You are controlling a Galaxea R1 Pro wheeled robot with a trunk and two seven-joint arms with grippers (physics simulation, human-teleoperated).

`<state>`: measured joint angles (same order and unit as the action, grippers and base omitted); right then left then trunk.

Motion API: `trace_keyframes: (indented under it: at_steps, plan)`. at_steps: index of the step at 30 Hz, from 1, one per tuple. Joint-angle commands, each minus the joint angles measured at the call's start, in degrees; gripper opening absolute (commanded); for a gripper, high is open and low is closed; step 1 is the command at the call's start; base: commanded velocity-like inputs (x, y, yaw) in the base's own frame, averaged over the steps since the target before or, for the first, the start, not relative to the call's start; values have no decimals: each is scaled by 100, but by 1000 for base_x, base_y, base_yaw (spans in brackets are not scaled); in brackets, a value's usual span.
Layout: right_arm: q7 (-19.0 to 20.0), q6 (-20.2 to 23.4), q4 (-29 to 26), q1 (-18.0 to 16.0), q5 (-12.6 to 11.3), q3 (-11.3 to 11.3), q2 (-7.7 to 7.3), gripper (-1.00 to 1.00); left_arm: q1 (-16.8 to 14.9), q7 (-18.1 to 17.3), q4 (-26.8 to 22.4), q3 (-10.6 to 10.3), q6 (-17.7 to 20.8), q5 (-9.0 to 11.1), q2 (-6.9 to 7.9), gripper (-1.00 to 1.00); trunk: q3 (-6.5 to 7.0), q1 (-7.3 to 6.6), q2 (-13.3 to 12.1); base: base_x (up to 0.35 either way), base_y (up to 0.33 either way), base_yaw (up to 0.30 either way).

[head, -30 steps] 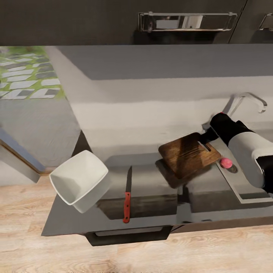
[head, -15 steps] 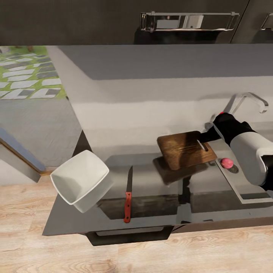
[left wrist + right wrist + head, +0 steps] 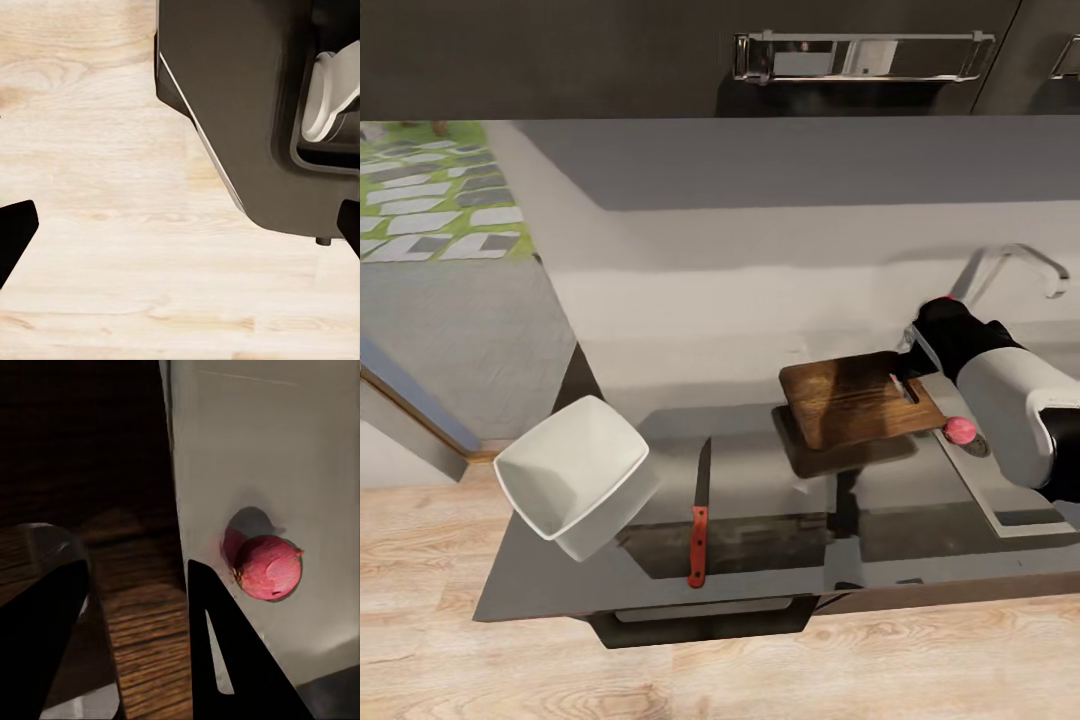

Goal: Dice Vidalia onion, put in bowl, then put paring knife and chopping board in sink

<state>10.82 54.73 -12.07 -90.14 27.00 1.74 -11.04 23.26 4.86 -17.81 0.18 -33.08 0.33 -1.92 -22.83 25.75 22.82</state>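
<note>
The dark brown chopping board (image 3: 850,398) hangs just above the grey countertop (image 3: 760,500), casting a shadow under it. My right gripper (image 3: 909,377) is shut on its slot-handle end; in the right wrist view the wood (image 3: 135,615) sits between the dark fingers (image 3: 225,660). The pink-red onion (image 3: 960,430) (image 3: 268,566) lies in the sink (image 3: 1010,500) near the drain, just beyond the board's edge. The paring knife (image 3: 698,520) lies on the counter with its red handle toward the front. At the counter's left end stands the white square bowl (image 3: 572,475). My left gripper (image 3: 180,232) is open over the wooden floor.
The chrome tap (image 3: 1015,262) rises behind the sink, close to my right forearm (image 3: 1010,400). A grey wall backs the counter, with dark upper cabinets (image 3: 660,50) above. The robot's dark base (image 3: 240,112) shows over the light wooden floor (image 3: 90,187).
The right gripper has swung the held board from a tilted pose to nearly level and shifted it slightly toward the sink. Knife, bowl and onion have stayed put.
</note>
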Motion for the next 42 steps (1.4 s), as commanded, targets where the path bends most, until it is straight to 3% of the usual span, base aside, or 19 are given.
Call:
trace_keyframes:
  at_steps: [1, 2, 4, 5, 9, 13, 20, 33, 42]
  plan:
    - [53, 37, -6, -4, 42, -85, 1, -100, 3, 15, -8, 0, -6, 2, -2, 100, -8, 3, 10, 0, 120, 0]
    - [49, 42, -6, -4, 42, -155, 2, -100, 3, 15, -5, 0, -6, 2, -3, 100, -8, 3, 10, 0, 141, 0]
    - [13, 55, -6, -4, 46, -553, -2, -100, 3, 15, 1, 0, -6, 2, -6, 100, -8, 3, 10, 0, 198, 0]
    - [-285, 61, -1, -4, 49, -1033, -7, -100, 3, 15, 4, 0, -6, 2, -6, 100, -8, 3, 10, 0, 257, 0]
    - [-980, 51, 20, -4, 39, -1268, 0, -100, 3, 15, 5, 0, -6, 2, -6, 100, -8, 3, 10, 0, 270, 0]
    - [-1236, 34, 166, -4, 34, -1329, -2, -100, 3, 15, 11, 0, -6, 2, -10, 100, -8, 3, 10, 0, 266, 0]
    - [-1306, 37, 218, -4, 34, -1335, 5, -100, 3, 15, 55, -7, -6, 2, -10, 100, -8, 3, 10, -23, 63, 0]
    - [-1553, 47, 230, -4, 41, -1334, 17, -100, 3, 15, 93, -9, -6, -6, -11, 100, -8, 3, 10, -195, -180, 0]
    - [-1804, 56, 302, -4, 36, -1334, 298, -100, 3, 17, 90, -6, -6, -7, -11, 100, -8, 3, 10, -96, -179, 0]
